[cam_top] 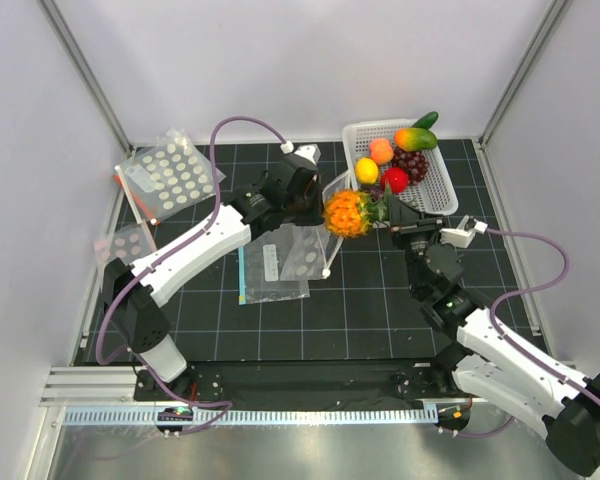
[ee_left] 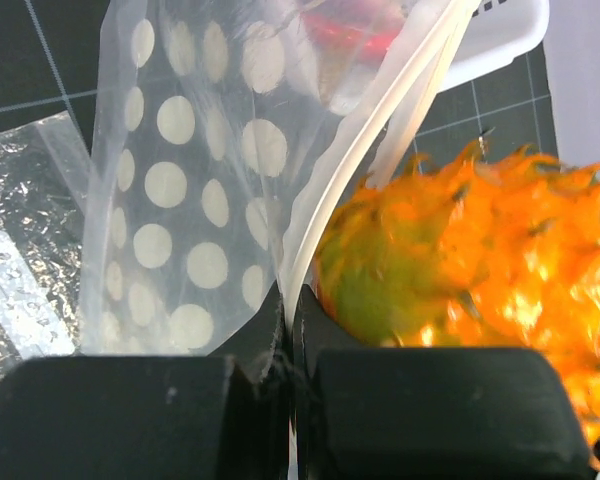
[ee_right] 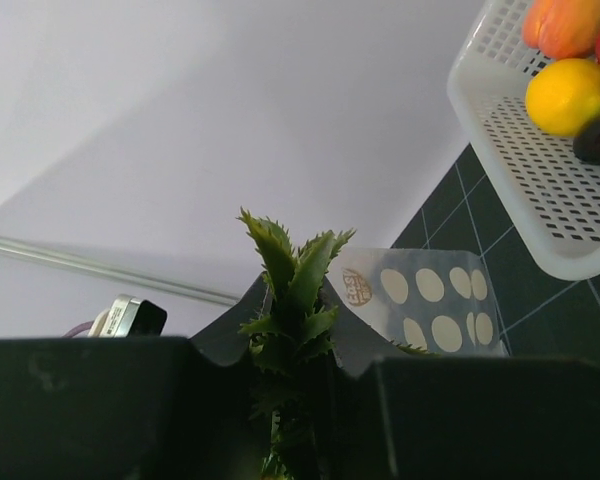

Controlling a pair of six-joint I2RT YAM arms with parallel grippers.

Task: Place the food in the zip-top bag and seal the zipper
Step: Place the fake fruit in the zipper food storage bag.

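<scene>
- From my remote station I see a dark gridded desk (cam_top: pixel 360 300) boxed in by plain white walls (cam_top: pixel 310 60), with both arms reaching towards the middle.
- A white perforated basket (cam_top: pixel 442 185) sits at the far right of the desk. It holds a mango (cam_top: pixel 415 138), a peach (cam_top: pixel 381 151), a lemon (cam_top: pixel 366 171), dark grapes (cam_top: pixel 412 160) and a round red fruit (cam_top: pixel 396 180).
- The left fingers (cam_top: pixel 317 205) are pressed together, pinching the mouth edge of the zip-top bag (ee_left: pixel 180 200). In the left wrist view the clear, white-dotted film rises straight out of the seam between them.
- The bag hangs lifted off the desk. Its zipper (ee_left: pixel 360 150) runs as a pale strip up and to the right from the pinch, and the mouth is unsealed.
- The right fingers (cam_top: pixel 388 214) are clamped on the green crown (ee_right: pixel 295 290) of the pineapple (cam_top: pixel 348 213). The leaves stick up between the two dark pads in the right wrist view.
- The pineapple is held in the air between the two arms, in front of the basket. Its orange body is just beside the zipper strip. I cannot tell whether any of it has passed between the bag's lips.
- Under the lifted bag lies a plain clear bag (cam_top: pixel 265 275) with a blue edge strip, flat on the desk.
- Two more dotted bags lie at the far left, one near the back corner (cam_top: pixel 170 175) and one closer to me (cam_top: pixel 125 240), close to the left arm.
</scene>
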